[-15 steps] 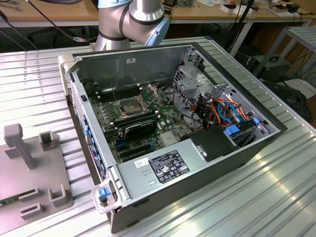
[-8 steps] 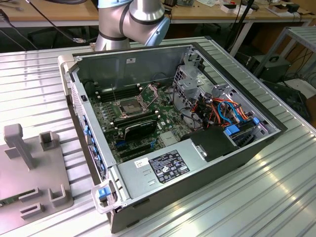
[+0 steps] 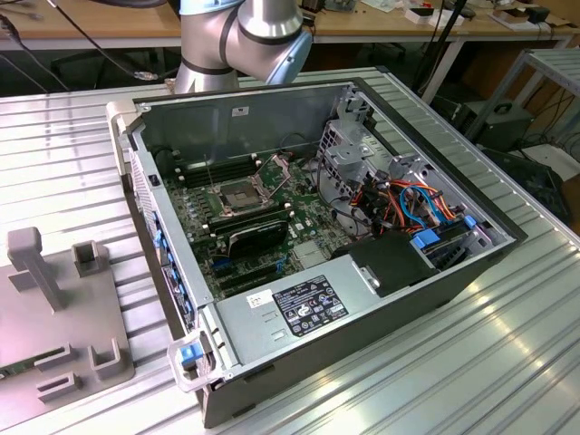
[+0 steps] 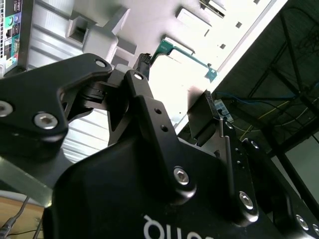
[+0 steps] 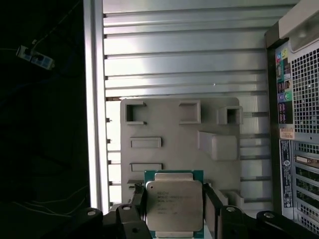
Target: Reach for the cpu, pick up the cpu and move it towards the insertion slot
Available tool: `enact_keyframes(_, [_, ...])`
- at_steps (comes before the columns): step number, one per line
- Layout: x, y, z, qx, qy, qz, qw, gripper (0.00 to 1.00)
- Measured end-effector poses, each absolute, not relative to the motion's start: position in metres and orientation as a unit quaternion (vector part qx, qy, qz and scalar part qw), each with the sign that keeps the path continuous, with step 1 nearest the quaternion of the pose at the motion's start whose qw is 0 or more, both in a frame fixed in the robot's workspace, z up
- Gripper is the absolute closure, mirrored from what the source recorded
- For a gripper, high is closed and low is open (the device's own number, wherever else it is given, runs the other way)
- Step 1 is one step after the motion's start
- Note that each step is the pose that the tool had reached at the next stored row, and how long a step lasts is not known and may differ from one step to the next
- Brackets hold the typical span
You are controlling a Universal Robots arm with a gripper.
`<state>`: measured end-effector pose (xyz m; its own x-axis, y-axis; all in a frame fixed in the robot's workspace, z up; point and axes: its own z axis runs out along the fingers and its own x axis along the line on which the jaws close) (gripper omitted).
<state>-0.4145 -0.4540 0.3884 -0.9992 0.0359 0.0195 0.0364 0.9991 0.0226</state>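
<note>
**Operator:** The hand [image 5: 174, 199] is closest in my first wrist view. Its fingers [image 5: 138, 198] press against two opposite edges of the chip [image 5: 174, 211]. I read that as a closed grip, open no wider than the chip itself.

**Spotter:** Is the chip off the tray?

**Operator:** I judge so. It looks large against the grey tray [image 5: 169, 129] behind it, so it hangs above the tray. Its metal face is turned to the camera, and it lies flat, parallel to the counter [image 5: 174, 59].

**Spotter:** Which way is the socket from there?

**Operator:** The back panel of the computer case [image 5: 299, 149] stands beside the tray, on the side away from the counter's edge. In the exterior view the tray is at the exterior view's left. The socket [image 3: 237, 198] sits on the board inside the open case, toward the exterior view's right. So the socket is across that back wall from the chip, well apart from it and lower than the wall's rim.

**Spotter:** Anything in the way?

**Operator:** The wall itself, I think. The case lies on its side with the upper face open, so the way in is from above. The socket's dark centre shows bare, with memory slots just beside it. I have one arm [image 3: 245, 36] only, so there's no choosing between hands.
</note>
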Motion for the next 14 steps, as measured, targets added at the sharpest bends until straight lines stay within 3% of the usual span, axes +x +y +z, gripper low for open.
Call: enact_keyframes(14, [-0.401,-0.454,0.388,-0.018,-1.0,-0.012,0.01,0.45])
